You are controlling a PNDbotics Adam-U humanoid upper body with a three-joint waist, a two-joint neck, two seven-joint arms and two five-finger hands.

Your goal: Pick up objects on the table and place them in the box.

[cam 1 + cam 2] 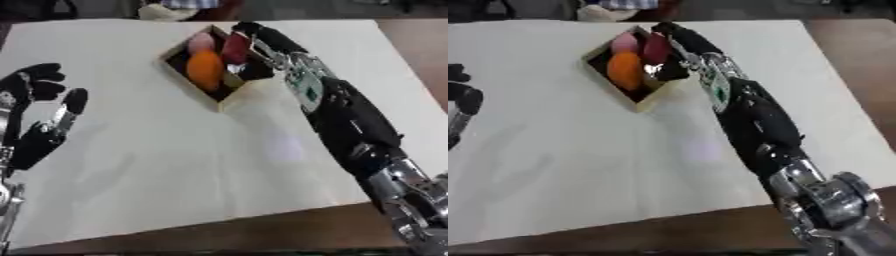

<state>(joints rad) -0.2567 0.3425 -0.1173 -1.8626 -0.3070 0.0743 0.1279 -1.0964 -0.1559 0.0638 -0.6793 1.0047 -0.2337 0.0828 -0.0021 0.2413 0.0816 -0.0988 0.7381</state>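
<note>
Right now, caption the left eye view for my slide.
Right hand over the box, open beside a dark red object; left hand idle.

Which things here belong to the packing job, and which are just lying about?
Job:
- box, on the white table
- orange object, pink object and dark red object, all in the box
- right hand, at the dark red object; grip unclear

Lying about:
- left hand, open and idle at the left edge
- items at the table's far edge, indistinct
</note>
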